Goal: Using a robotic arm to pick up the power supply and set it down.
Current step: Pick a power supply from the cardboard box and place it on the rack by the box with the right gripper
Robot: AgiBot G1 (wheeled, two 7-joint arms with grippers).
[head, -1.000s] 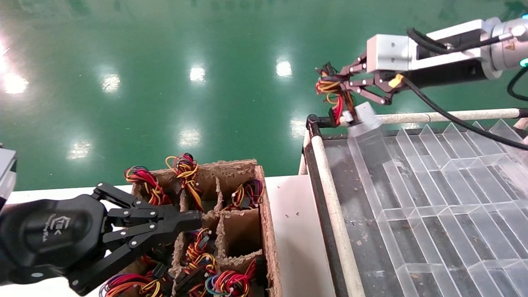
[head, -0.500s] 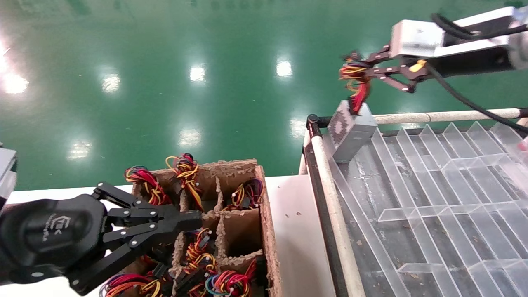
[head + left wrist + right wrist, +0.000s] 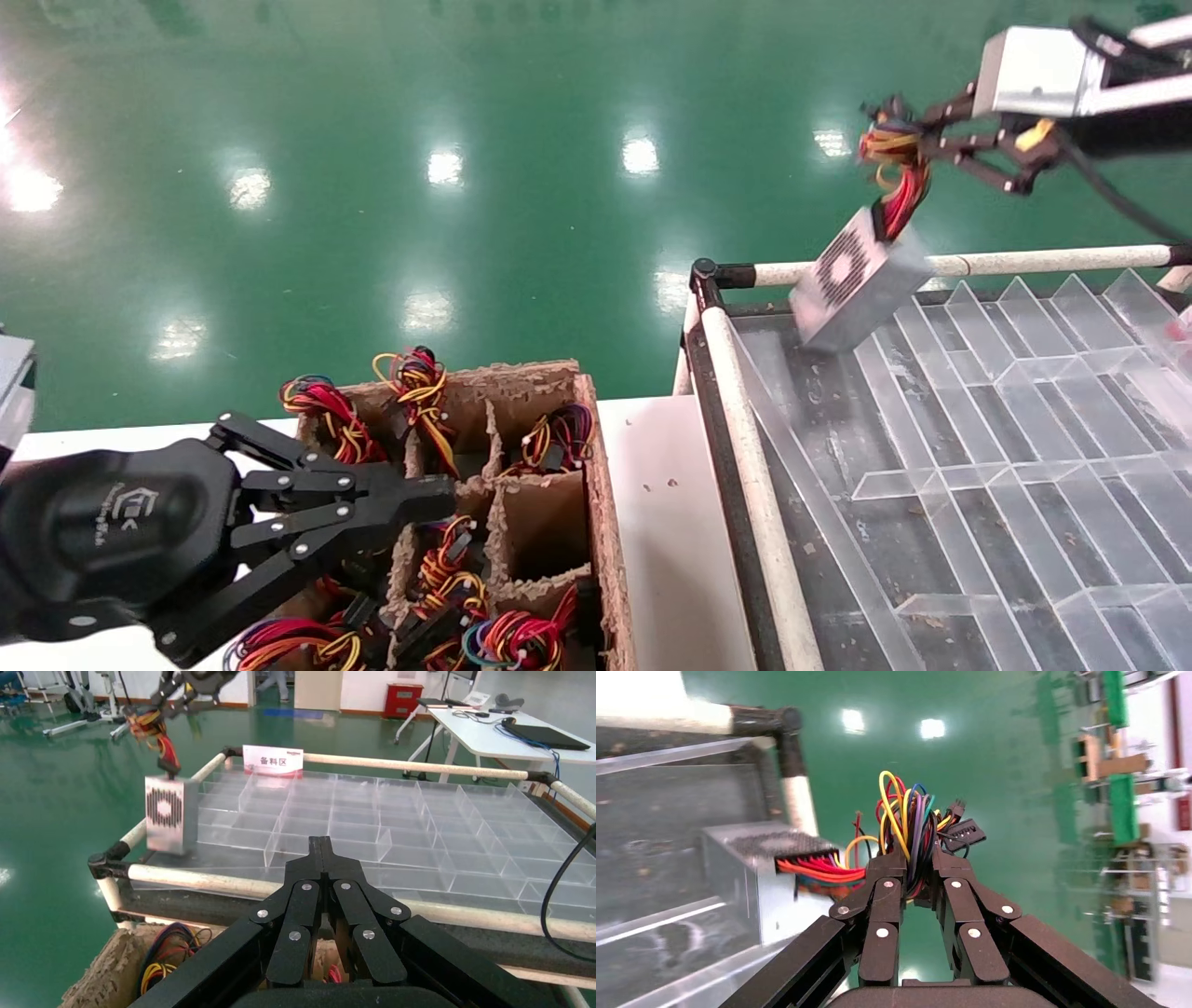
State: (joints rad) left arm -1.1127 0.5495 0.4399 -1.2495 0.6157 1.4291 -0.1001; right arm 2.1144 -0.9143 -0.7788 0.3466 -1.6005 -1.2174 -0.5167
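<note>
The power supply (image 3: 857, 280), a silver-grey box with a perforated vent face, hangs tilted from its bundle of coloured wires (image 3: 892, 172) above the far left corner of the clear divider tray (image 3: 978, 419). My right gripper (image 3: 908, 149) is shut on that wire bundle, above the box. In the right wrist view the wires run up between the fingers (image 3: 891, 864) of the right gripper (image 3: 916, 857), with the power supply (image 3: 743, 881) beside them. The left wrist view shows the power supply (image 3: 171, 815) dangling far off. My left gripper (image 3: 438, 489) is shut and holds nothing, parked over the cardboard box; the same left gripper (image 3: 321, 843) shows its jaws pressed together.
A cardboard box (image 3: 601, 466) with divided cells holds several more wire bundles on the white table (image 3: 661, 522). White padded rails (image 3: 745, 447) frame the tray. A red-and-white sign (image 3: 273, 761) stands on the tray's far rail. Green floor lies beyond.
My right gripper has moved to the right and a little upward with the wires in it. The power supply has swung along, turning its vent face into view. The left arm has not moved.
</note>
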